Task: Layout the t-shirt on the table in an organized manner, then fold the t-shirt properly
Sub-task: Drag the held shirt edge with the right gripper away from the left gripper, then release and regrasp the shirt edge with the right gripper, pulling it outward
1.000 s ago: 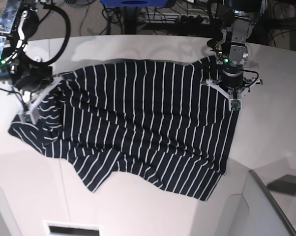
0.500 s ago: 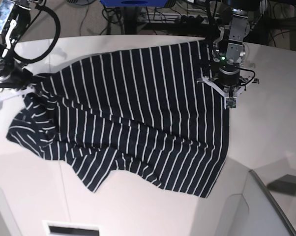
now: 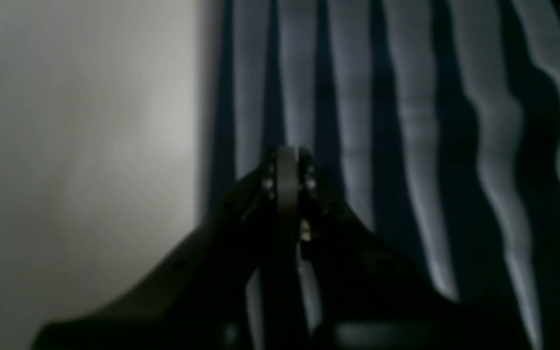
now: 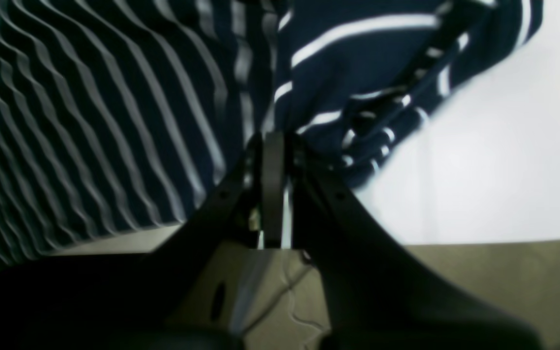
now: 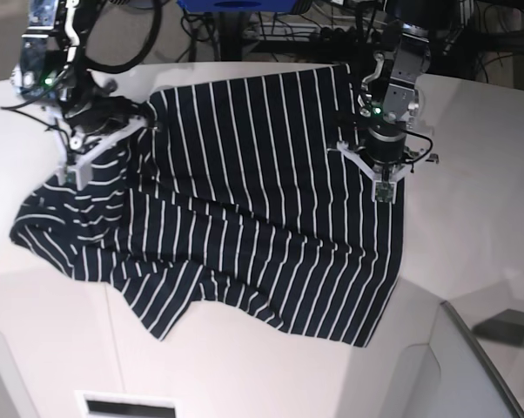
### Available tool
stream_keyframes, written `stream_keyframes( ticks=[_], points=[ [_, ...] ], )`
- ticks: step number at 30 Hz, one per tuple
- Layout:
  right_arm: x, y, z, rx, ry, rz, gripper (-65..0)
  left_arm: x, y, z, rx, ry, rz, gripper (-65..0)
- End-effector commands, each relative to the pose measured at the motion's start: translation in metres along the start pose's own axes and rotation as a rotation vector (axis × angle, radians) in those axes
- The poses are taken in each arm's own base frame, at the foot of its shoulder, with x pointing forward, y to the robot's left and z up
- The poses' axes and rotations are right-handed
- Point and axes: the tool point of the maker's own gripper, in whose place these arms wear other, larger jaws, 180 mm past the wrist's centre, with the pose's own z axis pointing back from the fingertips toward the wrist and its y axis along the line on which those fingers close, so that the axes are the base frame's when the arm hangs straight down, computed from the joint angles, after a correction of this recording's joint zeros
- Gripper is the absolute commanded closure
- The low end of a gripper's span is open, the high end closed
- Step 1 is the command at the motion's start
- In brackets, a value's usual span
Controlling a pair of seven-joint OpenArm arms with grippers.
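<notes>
The dark navy t-shirt (image 5: 245, 200) with thin white stripes lies spread over the off-white table (image 5: 471, 218), its far edge drawn up toward the back. On the right of the base view, my left gripper (image 5: 379, 165) is shut on nothing at the shirt's right side. In the left wrist view the left gripper (image 3: 287, 155) is closed, with striped cloth (image 3: 406, 146) beyond it and bare table (image 3: 80, 146) beside it. My right gripper (image 5: 101, 132) is shut on bunched cloth at the shirt's left end. The right wrist view shows the right gripper (image 4: 272, 138) pinching gathered folds (image 4: 338, 97).
Cables and a blue object (image 5: 236, 5) lie beyond the table's far edge. A grey panel (image 5: 488, 366) stands at the front right corner and a white slotted piece (image 5: 127, 405) at the front. A thin seam (image 5: 114, 331) crosses the tabletop.
Both grippers have moved toward the table's far side with the shirt in the right one. Its far edge has slid back and the cloth is stretched wider and flatter.
</notes>
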Motion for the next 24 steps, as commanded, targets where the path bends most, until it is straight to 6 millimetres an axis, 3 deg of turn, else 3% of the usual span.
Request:
stream_keyframes(
  ticks=[1,5,8,11,16,19,22,24],
  points=[
    [0.016,-0.007,0.005,-0.016,-0.055,0.026,-0.2,0.009,-0.002,0.003,-0.004,-0.035,-0.014,0.0],
    [0.030,-0.041,0.011,-0.099,-0.092,-0.066,-0.2,-0.001,-0.033,0.014,-0.083,-0.029,-0.058,0.0],
    [0.017,-0.049,0.012,-0.116,-0.034,-0.091,-0.2,-0.010,-0.047,0.016,-0.116,-0.010,-0.082,0.0],
    [-0.004,-0.054,0.014,-0.132,-0.002,-0.149,-0.3,-0.017,-0.044,0.012,-0.108,0.012,-0.088,0.0],
    [0.002,-0.076,0.014,-0.187,-0.087,-0.211,-5.0,-0.022,-0.040,0.010,-0.101,0.025,-0.096,0.0],
    [0.034,-0.063,0.009,-0.149,-0.145,-0.136,-1.7,-0.016,-0.028,0.005,-0.084,0.012,-0.117,0.0],
    [0.064,-0.030,0.003,-0.074,-0.150,0.045,0.0,-0.015,-0.023,0.000,-0.073,0.015,-0.123,0.0],
    [0.073,-0.011,0.000,-0.038,-0.134,0.095,0.0,-0.018,-0.019,-0.004,-0.066,0.027,-0.131,0.0]
  ],
)
